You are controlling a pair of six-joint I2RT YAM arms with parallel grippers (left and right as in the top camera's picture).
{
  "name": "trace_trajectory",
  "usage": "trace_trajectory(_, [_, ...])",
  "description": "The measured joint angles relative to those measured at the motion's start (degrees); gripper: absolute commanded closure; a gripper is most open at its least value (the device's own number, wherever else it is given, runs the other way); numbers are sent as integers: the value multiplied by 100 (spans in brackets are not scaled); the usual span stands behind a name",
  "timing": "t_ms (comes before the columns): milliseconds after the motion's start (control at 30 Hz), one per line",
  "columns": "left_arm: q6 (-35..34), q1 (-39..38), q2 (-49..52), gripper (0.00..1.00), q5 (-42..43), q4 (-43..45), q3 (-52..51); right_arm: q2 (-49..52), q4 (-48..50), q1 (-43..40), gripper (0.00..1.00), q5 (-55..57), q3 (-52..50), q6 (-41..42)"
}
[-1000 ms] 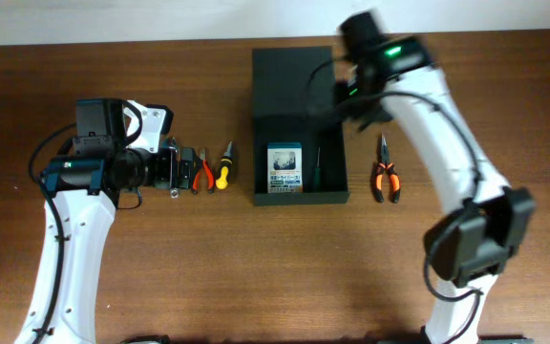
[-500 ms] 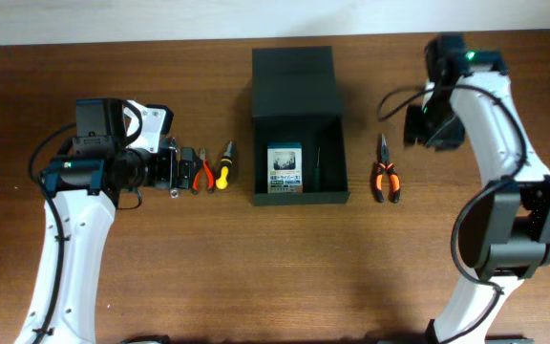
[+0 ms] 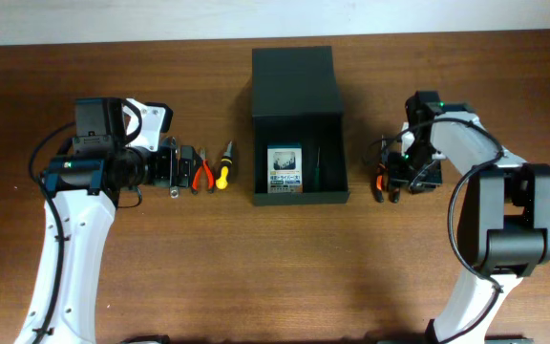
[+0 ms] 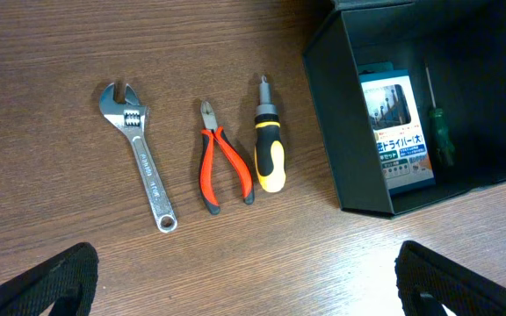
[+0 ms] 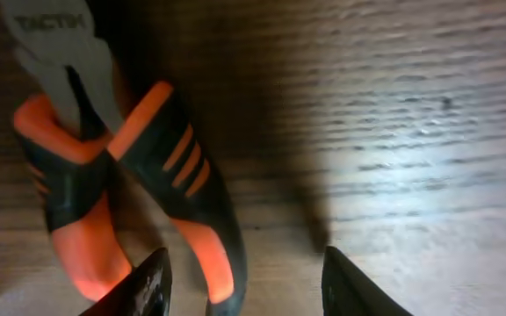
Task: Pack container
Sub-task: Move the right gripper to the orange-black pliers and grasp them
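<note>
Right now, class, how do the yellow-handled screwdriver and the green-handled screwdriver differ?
The yellow-handled screwdriver lies on the table; the green-handled screwdriver lies inside the container. The yellow-handled one is stubby and thick; the green-handled one is slim, with a long shaft. Both lie roughly parallel.

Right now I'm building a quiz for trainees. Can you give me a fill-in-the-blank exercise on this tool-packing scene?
1. Inside the container, the card pack lies beside a screwdriver with a ____ handle.
2. The right gripper, above the orange-and-black pliers, is ____.
3. The orange-and-black pliers lie on the table to the ____ of the container.
4. The pliers between the wrench and the yellow-handled screwdriver have ____ handles.

Missing words: green; open; right; red.
</note>
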Motion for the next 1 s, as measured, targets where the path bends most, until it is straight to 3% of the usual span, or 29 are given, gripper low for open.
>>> trace_trajectory(233, [0, -2, 0, 1, 0, 2, 0, -15, 350, 0, 68, -22, -68, -48])
trace_trajectory(467, [0, 0, 0, 1, 0, 2, 0, -20, 540, 0, 72, -20, -68, -63])
trace_trajectory(633, [0, -2, 0, 1, 0, 0, 0, -26, 697, 0, 96, -68, -72, -79])
trace_trajectory(1000, [0, -2, 0, 1, 0, 2, 0, -26, 745, 0, 96, -133, -76, -81])
